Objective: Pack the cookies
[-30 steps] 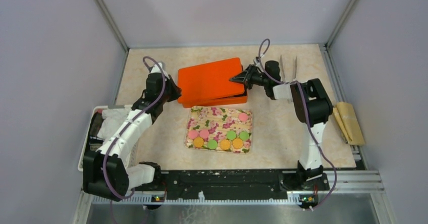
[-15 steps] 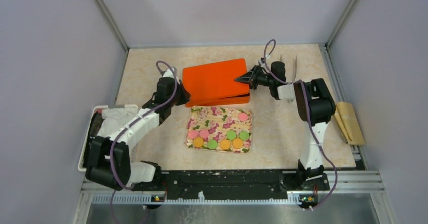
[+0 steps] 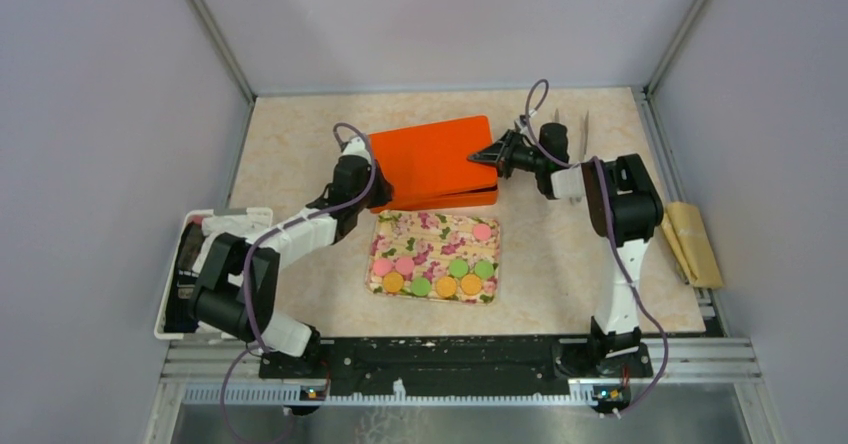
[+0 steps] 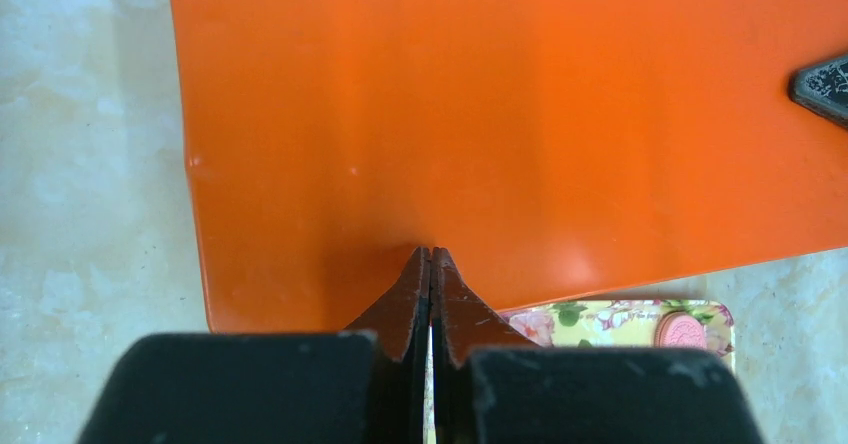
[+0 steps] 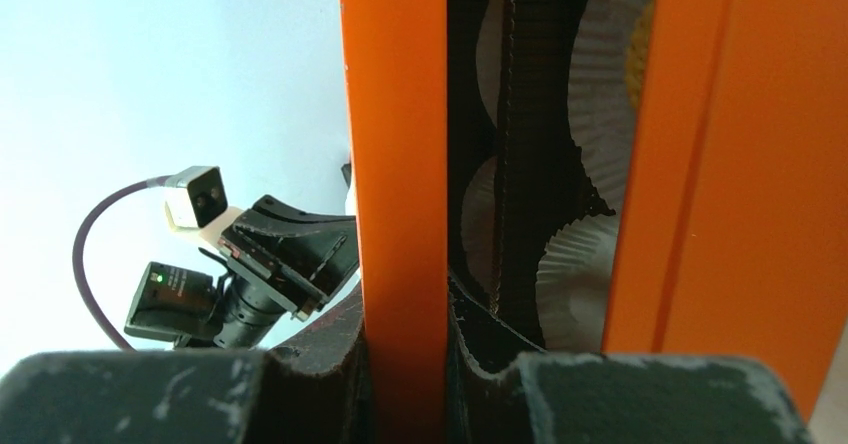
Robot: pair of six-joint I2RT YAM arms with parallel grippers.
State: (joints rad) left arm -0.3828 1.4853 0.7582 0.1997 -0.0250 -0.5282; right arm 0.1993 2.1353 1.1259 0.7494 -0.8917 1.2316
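Note:
Pink, green and orange cookies [image 3: 432,284] lie on the floral tray [image 3: 435,229]; one pink cookie [image 4: 683,330] shows in the left wrist view. Behind the tray, the orange box lid [image 3: 430,159] is tilted up over its base. My right gripper [image 3: 480,156] is shut on the lid's right rim [image 5: 395,164], one finger on each side. My left gripper [image 4: 432,254] is shut and empty. Its tips sit at the lid's near left part [image 4: 500,114]; I cannot tell if they touch it. White paper cups [image 5: 580,264] show inside the box.
A white basket [image 3: 175,264] holding cloth stands at the left table edge. Metal tongs [image 3: 570,134] lie at the back right, and a beige bundle [image 3: 695,244] lies along the right edge. The box base wall [image 5: 720,164] is close beside my right fingers.
My left arm has swung right, bringing its shut gripper onto the lid's left part. The lid has shifted slightly right in my right gripper's hold.

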